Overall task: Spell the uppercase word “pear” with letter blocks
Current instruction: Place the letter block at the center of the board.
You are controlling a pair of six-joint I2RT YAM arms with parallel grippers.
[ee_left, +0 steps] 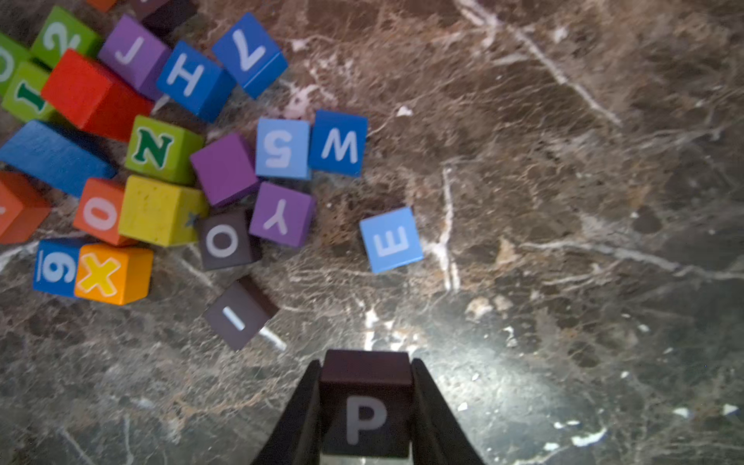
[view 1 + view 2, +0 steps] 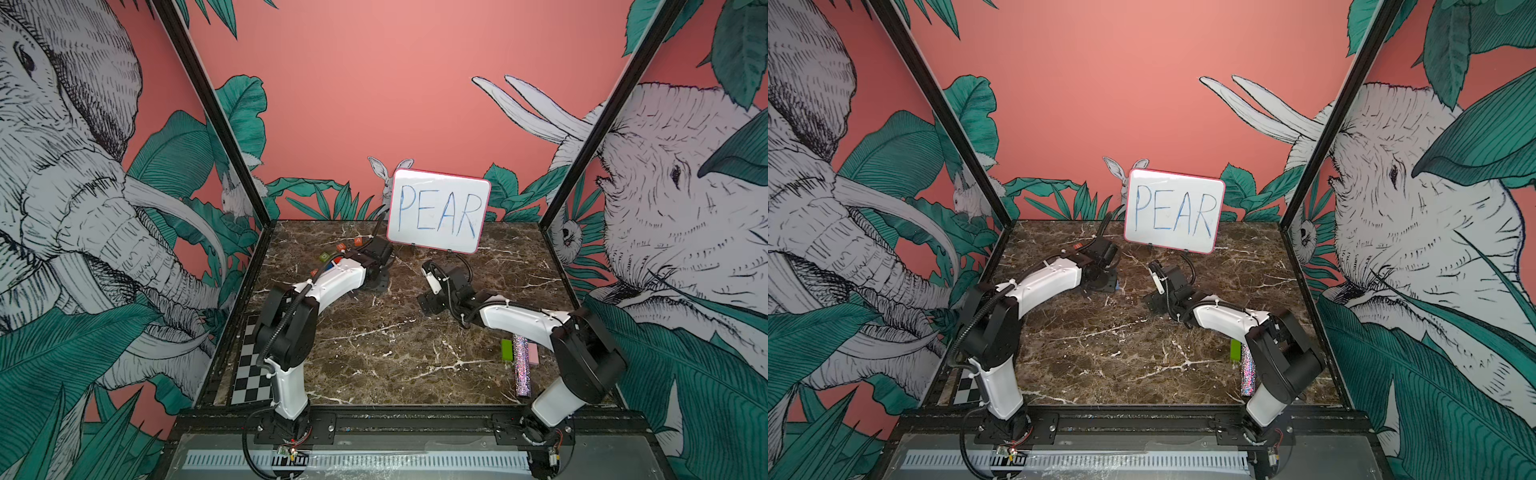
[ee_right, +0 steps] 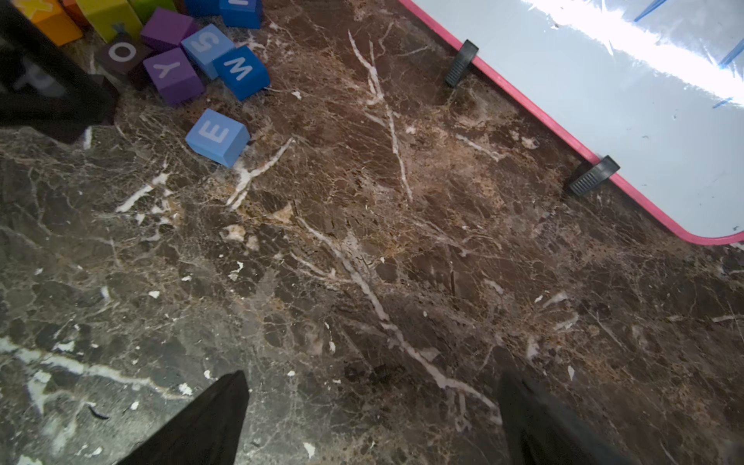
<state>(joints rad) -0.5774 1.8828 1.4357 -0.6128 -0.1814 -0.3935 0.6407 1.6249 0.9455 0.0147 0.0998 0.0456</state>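
Letter blocks: none is set down in a row yet, so the word is judged barely begun. The dark maroon P block (image 1: 364,414) is clamped between the jaws of the left claw (image 1: 366,370), with its letter face turned towards the wrist camera. Whether it is clear of the marble table (image 1: 563,201) cannot be told. The light blue E block (image 1: 391,240) is seen lying alone ahead of that claw's tips, face up. It is a little apart from the pile of blocks (image 1: 161,149), which is heaped further ahead and towards the robot's left. An orange block (image 2: 358,240) marked A is made out in a top view at the far edge of the pile, beyond the left claw. No R is identified. The right claw (image 3: 370,386) is spread wide and empty over bare marble, and the whiteboard (image 2: 438,210) reading PEAR stands beyond it. Left to do, as judged: P to be placed, then E, A and R fetched and lined up beside it.
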